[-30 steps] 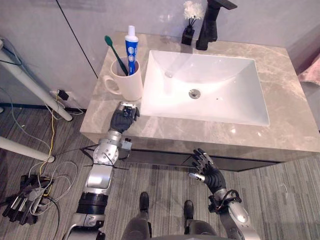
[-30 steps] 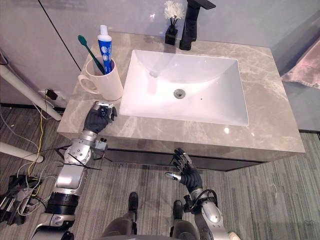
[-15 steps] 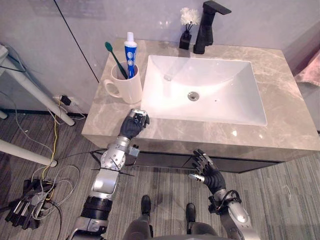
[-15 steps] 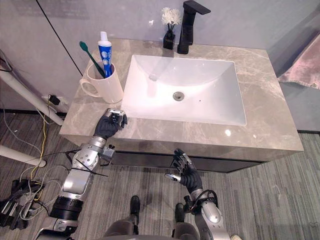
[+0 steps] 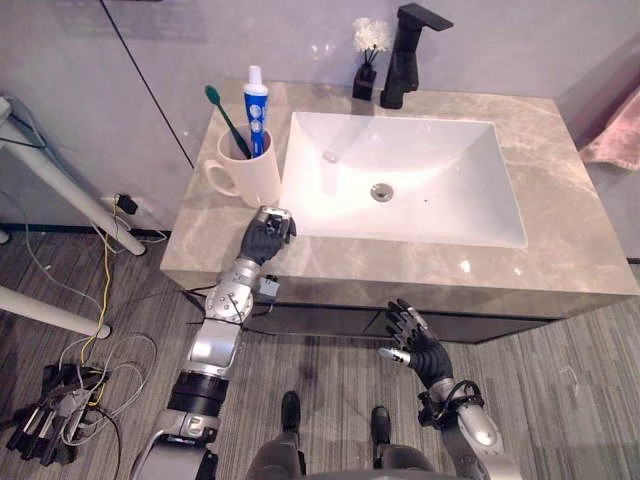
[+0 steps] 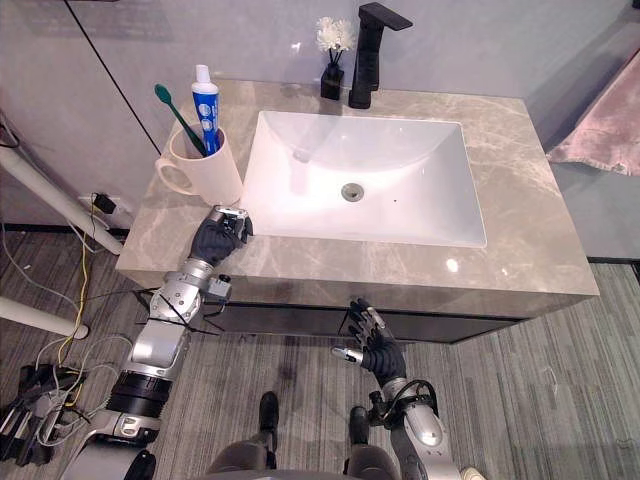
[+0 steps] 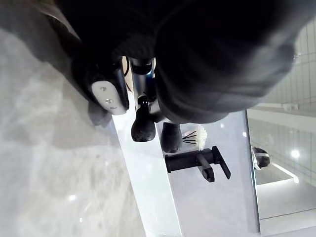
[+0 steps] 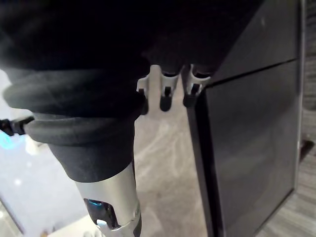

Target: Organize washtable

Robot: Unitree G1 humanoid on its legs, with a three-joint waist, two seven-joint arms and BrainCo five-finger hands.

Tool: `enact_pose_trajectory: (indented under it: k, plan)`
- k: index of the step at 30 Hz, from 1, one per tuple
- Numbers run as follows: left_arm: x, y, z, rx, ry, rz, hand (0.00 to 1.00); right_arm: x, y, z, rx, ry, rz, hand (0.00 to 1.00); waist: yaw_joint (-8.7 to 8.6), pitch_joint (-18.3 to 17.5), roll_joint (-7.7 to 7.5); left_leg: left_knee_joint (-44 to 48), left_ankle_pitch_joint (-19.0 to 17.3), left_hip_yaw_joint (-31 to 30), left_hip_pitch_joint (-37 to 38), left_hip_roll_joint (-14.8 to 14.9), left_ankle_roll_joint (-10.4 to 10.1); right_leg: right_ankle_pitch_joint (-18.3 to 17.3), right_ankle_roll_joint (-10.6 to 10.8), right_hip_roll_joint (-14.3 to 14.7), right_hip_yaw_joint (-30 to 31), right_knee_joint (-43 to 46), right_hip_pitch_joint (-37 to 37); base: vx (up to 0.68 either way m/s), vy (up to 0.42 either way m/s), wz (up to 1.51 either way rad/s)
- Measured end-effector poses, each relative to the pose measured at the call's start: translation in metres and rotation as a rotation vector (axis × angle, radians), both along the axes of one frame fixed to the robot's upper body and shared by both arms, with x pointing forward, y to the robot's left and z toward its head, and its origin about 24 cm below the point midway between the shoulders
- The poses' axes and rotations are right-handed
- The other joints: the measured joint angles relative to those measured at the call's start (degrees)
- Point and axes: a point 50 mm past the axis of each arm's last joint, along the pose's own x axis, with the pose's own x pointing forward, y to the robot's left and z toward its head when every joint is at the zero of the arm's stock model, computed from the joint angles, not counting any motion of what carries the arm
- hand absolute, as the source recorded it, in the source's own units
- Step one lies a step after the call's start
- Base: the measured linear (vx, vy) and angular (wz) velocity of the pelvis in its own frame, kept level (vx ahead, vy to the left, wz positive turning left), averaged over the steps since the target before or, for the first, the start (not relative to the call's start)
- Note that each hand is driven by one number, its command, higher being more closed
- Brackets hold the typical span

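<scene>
Mug [image 5: 248,172] upright on the back-left part of the surface [image 5: 205,240], just beside the sink [image 5: 450,170]. Toothbrush [image 5: 225,115] and toothpaste tube [image 5: 257,105] both stand in it, brush leaning out to the left, tube near vertical. Change over the last second: the whole view has shifted a little, so the camera moved. Measured against the mug, the left robot hand [image 5: 266,236] has slid along the surface from directly in front of the mug toward the sink's front-left corner, and now sits at the rim, right at the front of the mug's base. Its fingers are loosely curled with nothing in them; the left wrist view shows dark fingertips [image 7: 143,127] over bare stone and the white rim, and no object between them. Right robot hand [image 5: 415,345] unchanged: low, in front of the dark cabinet face [image 8: 247,123], fingers spread, holding nothing. Faucet [image 5: 405,45] and small flower vase [image 5: 366,60] at the back edge, as before. Reading: brush and paste are already stowed and no loose item shows on the surface, so the tidying looks essentially done. The sideways move reads as the left robot hand staying close to the mug, not as backing off.
</scene>
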Motion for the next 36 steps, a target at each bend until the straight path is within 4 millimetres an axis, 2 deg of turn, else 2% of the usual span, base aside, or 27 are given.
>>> enact_pose_trajectory:
  k: [6,14,17,28,36]
  plan:
    - [0.007,0.017,0.012,-0.018,-0.026,0.058,1.00,-0.001,-0.003,-0.001,-0.015,0.003,0.002,0.00,-0.04,0.1,-0.33,0.0,0.0,0.2,-0.8,0.1,0.0,0.5,0.2,0.1,0.4,-0.4,-0.8,0.02,-0.003,-0.04]
    - [0.018,0.042,0.038,0.016,-0.090,0.113,1.00,-0.001,-0.004,-0.004,-0.019,0.016,0.002,0.00,0.22,0.7,-2.44,0.3,0.0,1.0,-2.7,0.8,-0.1,1.8,0.2,0.7,1.4,-1.7,-2.7,0.01,-0.008,-0.07]
    - [0.022,0.047,0.044,0.021,-0.101,0.132,1.00,-0.002,-0.005,-0.004,-0.025,0.020,0.003,0.00,0.26,0.8,-2.65,0.3,0.0,1.4,-2.9,0.8,-0.1,2.2,0.3,0.6,1.9,-2.3,-2.9,0.01,0.002,-0.09]
    - [0.028,0.052,0.078,0.026,-0.202,0.140,1.00,-0.001,-0.007,-0.004,-0.036,0.017,0.006,0.00,0.45,2.7,-4.20,0.3,0.0,1.6,-5.0,0.8,-0.1,2.4,0.4,0.7,2.0,-2.2,-5.0,0.00,0.000,0.00]
    - [0.032,0.050,0.096,0.030,-0.252,0.134,1.00,0.002,-0.005,-0.002,-0.046,0.005,0.016,0.00,0.34,3.9,-4.54,0.3,0.0,1.7,-5.6,0.8,-0.1,2.6,0.4,0.7,2.2,-2.1,-5.7,0.01,0.004,-0.01]
